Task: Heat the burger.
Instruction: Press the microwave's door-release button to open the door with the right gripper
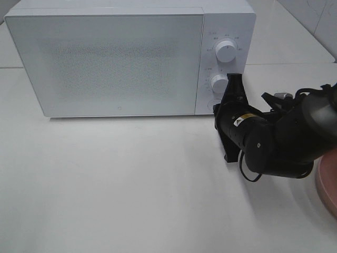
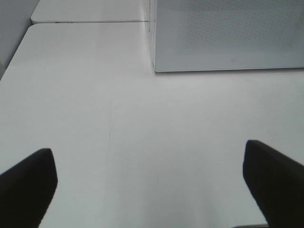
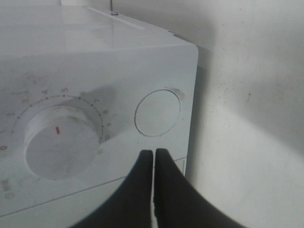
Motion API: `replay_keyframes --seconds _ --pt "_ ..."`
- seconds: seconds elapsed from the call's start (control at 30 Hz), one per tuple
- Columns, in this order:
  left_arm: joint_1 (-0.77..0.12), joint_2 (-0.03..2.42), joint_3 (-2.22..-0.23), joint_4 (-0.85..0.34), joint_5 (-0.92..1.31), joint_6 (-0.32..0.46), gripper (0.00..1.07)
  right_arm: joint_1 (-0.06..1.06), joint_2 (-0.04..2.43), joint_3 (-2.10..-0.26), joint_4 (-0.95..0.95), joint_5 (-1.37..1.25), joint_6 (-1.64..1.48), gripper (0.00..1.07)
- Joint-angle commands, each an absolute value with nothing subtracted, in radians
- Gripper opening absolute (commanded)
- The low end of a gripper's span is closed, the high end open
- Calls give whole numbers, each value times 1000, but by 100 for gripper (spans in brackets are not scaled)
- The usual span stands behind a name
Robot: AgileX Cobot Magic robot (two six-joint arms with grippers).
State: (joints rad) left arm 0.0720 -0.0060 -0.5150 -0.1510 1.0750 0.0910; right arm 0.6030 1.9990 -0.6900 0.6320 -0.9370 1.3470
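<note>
The burger is out of view in all three views. The white microwave point(image 1: 116, 58) stands at the back of the table with its door closed. My right gripper point(image 1: 233, 84) is shut with nothing in it, right in front of the control panel. In the right wrist view its closed tips point(image 3: 153, 154) sit just short of the round button point(image 3: 157, 113), beside the lower dial point(image 3: 59, 142). My left gripper point(image 2: 152, 190) is open and empty above bare table, with the microwave's corner point(image 2: 228, 33) ahead of it.
A pink plate point(image 1: 327, 184) shows partly at the right edge of the table, in front of my right arm. A second dial point(image 1: 226, 51) sits higher on the panel. White tabletop point(image 1: 116, 184) spreads in front of the microwave.
</note>
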Motion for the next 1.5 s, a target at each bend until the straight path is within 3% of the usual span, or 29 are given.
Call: replay_keyframes --seconds 0.03,1.5 --pt "75 -28 -516 -161 1067 90 100 575 2024 -727 610 -926 1359 0" --pt "75 -22 -516 -161 1067 90 100 559 2163 -926 671 -1058 1333 0"
